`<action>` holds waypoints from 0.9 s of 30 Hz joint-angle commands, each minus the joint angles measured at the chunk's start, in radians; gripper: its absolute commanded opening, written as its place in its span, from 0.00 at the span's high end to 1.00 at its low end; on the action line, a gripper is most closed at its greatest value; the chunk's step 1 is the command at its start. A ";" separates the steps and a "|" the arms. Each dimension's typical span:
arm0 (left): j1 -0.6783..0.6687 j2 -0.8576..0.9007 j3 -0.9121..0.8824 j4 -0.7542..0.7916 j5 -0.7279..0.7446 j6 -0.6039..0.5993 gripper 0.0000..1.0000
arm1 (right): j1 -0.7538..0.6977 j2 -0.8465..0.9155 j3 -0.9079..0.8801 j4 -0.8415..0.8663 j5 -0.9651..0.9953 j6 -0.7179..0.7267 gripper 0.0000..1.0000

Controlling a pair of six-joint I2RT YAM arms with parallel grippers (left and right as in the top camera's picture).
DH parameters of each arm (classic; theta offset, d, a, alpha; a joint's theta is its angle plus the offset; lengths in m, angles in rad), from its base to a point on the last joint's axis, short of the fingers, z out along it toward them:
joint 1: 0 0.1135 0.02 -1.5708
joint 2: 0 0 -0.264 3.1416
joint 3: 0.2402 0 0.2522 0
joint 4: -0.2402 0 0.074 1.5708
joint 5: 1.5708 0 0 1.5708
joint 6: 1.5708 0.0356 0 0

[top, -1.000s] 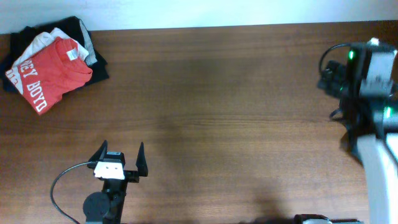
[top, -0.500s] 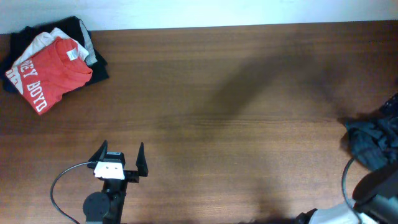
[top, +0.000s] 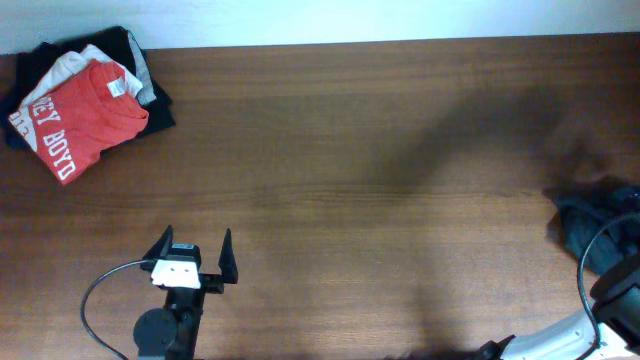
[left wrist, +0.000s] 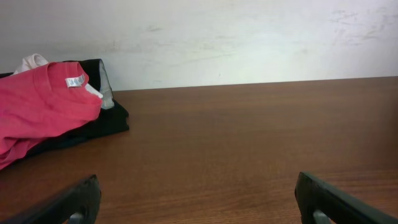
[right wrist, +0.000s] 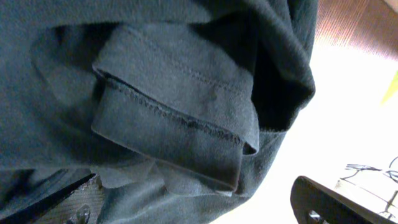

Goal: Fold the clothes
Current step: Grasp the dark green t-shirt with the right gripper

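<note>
The dark charcoal T-shirt [top: 590,222] lies bunched at the table's right edge. In the right wrist view it fills the left and middle of the frame [right wrist: 161,93], with a stitched hem fold in the middle. My right gripper [right wrist: 199,196] is open, its fingers spread wide, with the shirt's fabric lying below them and close to the camera. In the overhead view only part of the right arm [top: 620,290] shows, at the bottom right. My left gripper [top: 195,248] is open and empty near the front left, far from the shirt; it also shows in the left wrist view [left wrist: 199,190].
A pile of folded clothes sits at the back left corner, with a red "BOYD" T-shirt [top: 80,115] on top of grey, white and black pieces; the red shirt also shows in the left wrist view [left wrist: 43,106]. A white wall runs behind the table.
The right arm has swung from the back right down to the front right edge. The dark shirt has come into view at the right edge. The left arm has not moved.
</note>
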 commanded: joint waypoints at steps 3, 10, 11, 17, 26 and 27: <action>0.000 -0.005 -0.007 0.001 0.004 0.015 0.01 | -0.001 0.061 0.008 -0.018 -0.005 0.004 0.01; 0.000 -0.005 -0.007 0.001 0.004 0.015 0.01 | -0.001 0.068 0.008 -0.015 -0.005 0.005 0.49; 0.000 -0.005 -0.007 0.001 0.004 0.015 0.01 | -0.001 0.068 0.008 -0.013 -0.005 0.005 0.41; 0.000 -0.005 -0.007 0.001 0.004 0.015 0.01 | -0.015 0.069 0.003 -0.006 0.006 0.005 0.34; 0.000 -0.005 -0.007 0.001 0.004 0.015 0.01 | -0.019 0.071 -0.052 0.074 0.006 0.004 0.25; 0.000 -0.005 -0.007 0.001 0.004 0.015 0.01 | -0.019 0.071 -0.055 0.082 0.007 0.004 0.36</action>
